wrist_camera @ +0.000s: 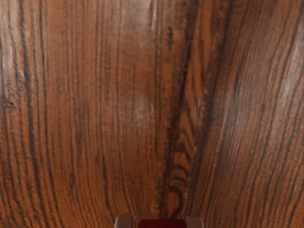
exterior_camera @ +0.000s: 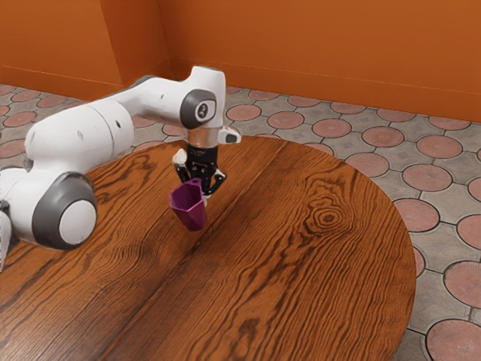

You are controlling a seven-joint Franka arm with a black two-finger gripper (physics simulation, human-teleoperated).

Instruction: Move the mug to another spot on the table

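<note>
Seen from the side, my gripper (exterior_camera: 200, 185) pinches the rim of the purple mug (exterior_camera: 189, 209). The mug hangs tilted at 7 o'clock from my fingers, over the 10 o'clock part of the table (exterior_camera: 316, 248). My wrist camera shows wood grain and a dark red sliver (wrist_camera: 161, 223) just under my hand.

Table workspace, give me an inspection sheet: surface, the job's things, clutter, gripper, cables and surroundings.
Surface: round wooden table, dark grain, with a knot toward the exterior view's right.
Job's things: purple mug, tilted, held at its rim, apparently clear of the table.
Clutter: a white garlic bulb, partly behind the gripper.
Grippers: gripper shut on the mug's rim, pointing down over the table.
Cables: nothing seen.
Surroundings: orange walls; floor of round reddish tiles.
</note>
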